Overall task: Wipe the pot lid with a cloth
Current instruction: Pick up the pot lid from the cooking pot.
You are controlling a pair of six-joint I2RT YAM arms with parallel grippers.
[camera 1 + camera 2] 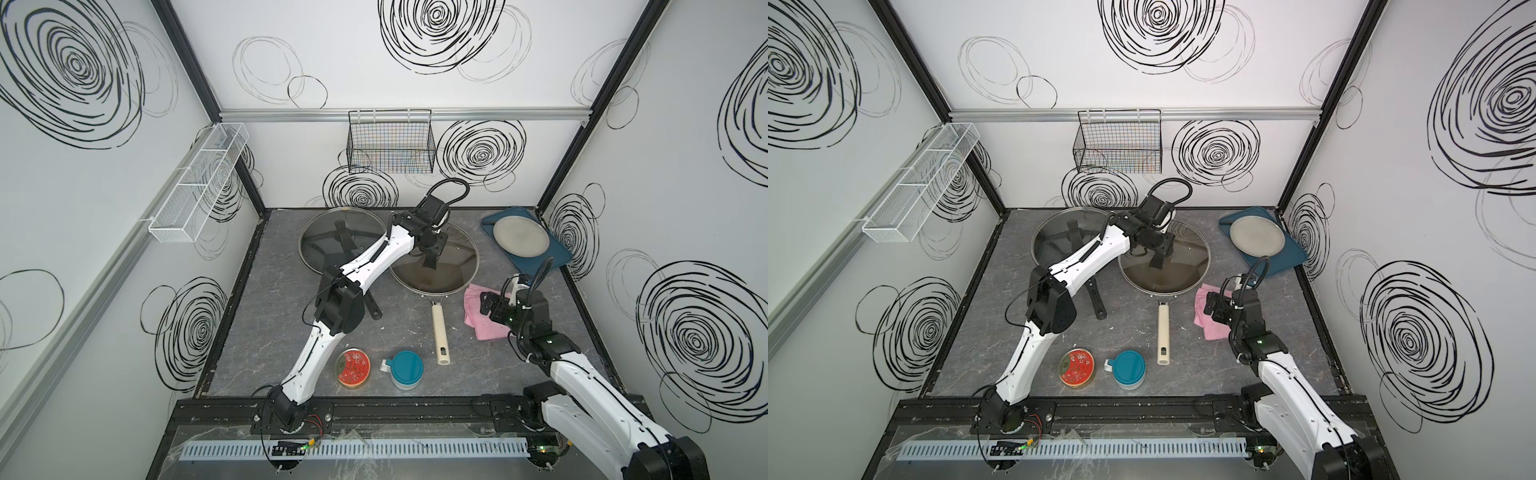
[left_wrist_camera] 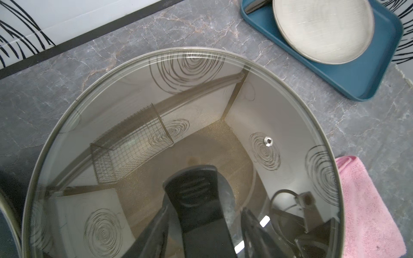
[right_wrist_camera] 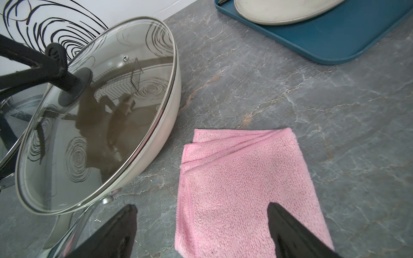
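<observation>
Right pincer point(image 3: 201, 205): jaws wide apart and empty, hanging low over the near part of the cloth point(image 3: 234, 178). One finger is above the fabric, the other above the bare table point(image 3: 290, 89) on the pan side.
Cloth: pink, folded in layers and lying flat just beside the cream pan point(image 3: 169, 107). It is clear of the pan's wall and not touching the lid.
Step in hand: likely the pick-up of the cloth, with no wiping begun.
Doing it well: shift away from the pan so both fingers bracket fabric, then come straight down. Pinch through all the layers so none trails, and lift clear before crossing the rim.
Pot lid point(image 3: 89, 134): glass, seated on the pan, just beyond the cloth.
Left pincer point(image 2: 205, 208): straddles the lid's black handle point(image 2: 192, 189). Whether it presses on the handle cannot be told.
Blue tray point(image 3: 335, 40): at the back, well apart from the work.
</observation>
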